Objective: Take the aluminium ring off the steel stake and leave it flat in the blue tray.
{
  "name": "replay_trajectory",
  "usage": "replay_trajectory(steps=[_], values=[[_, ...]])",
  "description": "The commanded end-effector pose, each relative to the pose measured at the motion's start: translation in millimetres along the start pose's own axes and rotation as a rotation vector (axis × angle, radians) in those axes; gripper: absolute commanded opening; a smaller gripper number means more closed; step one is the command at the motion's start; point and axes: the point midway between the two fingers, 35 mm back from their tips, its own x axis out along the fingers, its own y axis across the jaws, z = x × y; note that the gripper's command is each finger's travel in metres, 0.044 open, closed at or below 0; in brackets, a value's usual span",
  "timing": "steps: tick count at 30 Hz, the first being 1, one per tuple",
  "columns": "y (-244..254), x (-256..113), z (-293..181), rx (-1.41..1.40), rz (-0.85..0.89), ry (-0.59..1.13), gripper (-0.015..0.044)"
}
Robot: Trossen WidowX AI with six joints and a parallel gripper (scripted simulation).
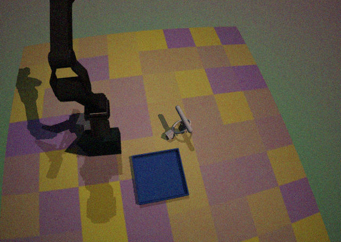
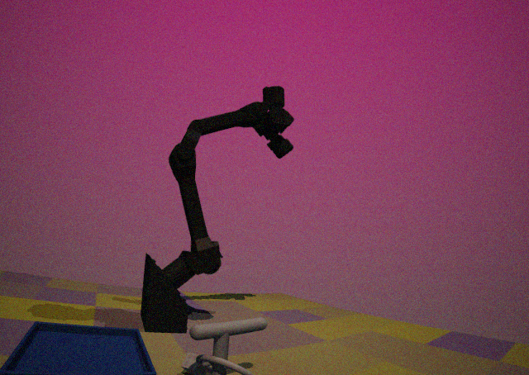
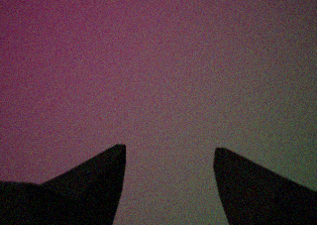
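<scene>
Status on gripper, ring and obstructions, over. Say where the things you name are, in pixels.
Gripper [image 3: 169,156] open, nothing held. Aluminium ring [image 1: 175,126] [image 2: 232,364] around steel stake [image 1: 182,124] [image 2: 221,346]. Cross-bar [image 1: 183,119] [image 2: 228,328] overhead blocks straight lift.

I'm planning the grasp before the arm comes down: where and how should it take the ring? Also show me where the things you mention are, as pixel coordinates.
Probably by the welded tab [image 1: 169,134], coming from the tray side: it juts outward from the ring [image 1: 175,124] [image 2: 231,364], away from the overhanging cross-bar [image 1: 183,118] [image 2: 228,328].

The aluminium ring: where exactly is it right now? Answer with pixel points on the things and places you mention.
In the top view, the ring [image 1: 174,126] [image 2: 232,366] is around the stake [image 2: 221,348], beneath its cross-bar [image 1: 183,119] [image 2: 228,328], beyond the blue tray's [image 1: 159,176] [image 2: 81,353] upper-right corner.
</scene>
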Motion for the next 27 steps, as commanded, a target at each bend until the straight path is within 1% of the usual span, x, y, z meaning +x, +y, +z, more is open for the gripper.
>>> replay_trajectory(steps=[1, 13, 27], values=[[-37, 15, 4, -0.004, -0.080, 0.000, 0.0200], [-112, 34, 6, -0.023, -0.252, 0.011, 0.0200], [-182, 35, 5, -0.038, -0.406, 0.023, 0.0200]])
